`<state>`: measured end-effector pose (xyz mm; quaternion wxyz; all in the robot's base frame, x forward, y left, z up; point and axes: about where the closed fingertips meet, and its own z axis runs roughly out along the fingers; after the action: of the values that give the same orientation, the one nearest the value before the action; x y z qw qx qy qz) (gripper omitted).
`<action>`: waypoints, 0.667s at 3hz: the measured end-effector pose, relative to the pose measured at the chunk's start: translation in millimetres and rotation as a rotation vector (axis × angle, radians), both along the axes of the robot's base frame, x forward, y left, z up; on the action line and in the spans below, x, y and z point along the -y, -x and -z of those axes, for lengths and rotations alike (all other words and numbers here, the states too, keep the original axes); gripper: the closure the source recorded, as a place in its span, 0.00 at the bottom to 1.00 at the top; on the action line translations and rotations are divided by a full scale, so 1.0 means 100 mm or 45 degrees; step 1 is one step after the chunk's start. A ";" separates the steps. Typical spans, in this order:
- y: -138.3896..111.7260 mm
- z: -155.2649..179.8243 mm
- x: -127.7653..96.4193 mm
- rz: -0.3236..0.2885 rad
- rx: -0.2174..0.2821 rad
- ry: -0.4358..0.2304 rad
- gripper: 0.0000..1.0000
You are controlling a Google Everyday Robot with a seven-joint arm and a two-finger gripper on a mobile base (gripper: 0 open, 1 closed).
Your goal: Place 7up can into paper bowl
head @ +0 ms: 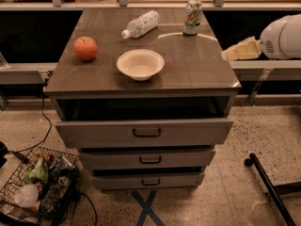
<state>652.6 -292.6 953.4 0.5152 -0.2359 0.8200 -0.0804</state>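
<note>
The 7up can (192,17) stands upright at the far right of the brown cabinet top (197,72). The off-white paper bowl (140,64) sits empty near the middle of the top, toward the front. My gripper (227,54) is at the right edge of the cabinet, cream-coloured, pointing left, with the white arm (282,36) behind it. It is well short of the can, to the can's right and nearer the front, and holds nothing that I can see.
A clear plastic water bottle (140,24) lies on its side at the back centre. A red apple (85,48) sits at the left. Drawers (146,133) stand slightly open below. A wire basket of items (35,187) is on the floor left; a black leg (268,185) right.
</note>
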 end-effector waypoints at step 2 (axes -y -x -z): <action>-0.67 0.05 -0.22 -0.097 0.141 -0.223 0.00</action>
<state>719.4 -271.1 948.2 0.5810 -0.2161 0.7847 -0.0018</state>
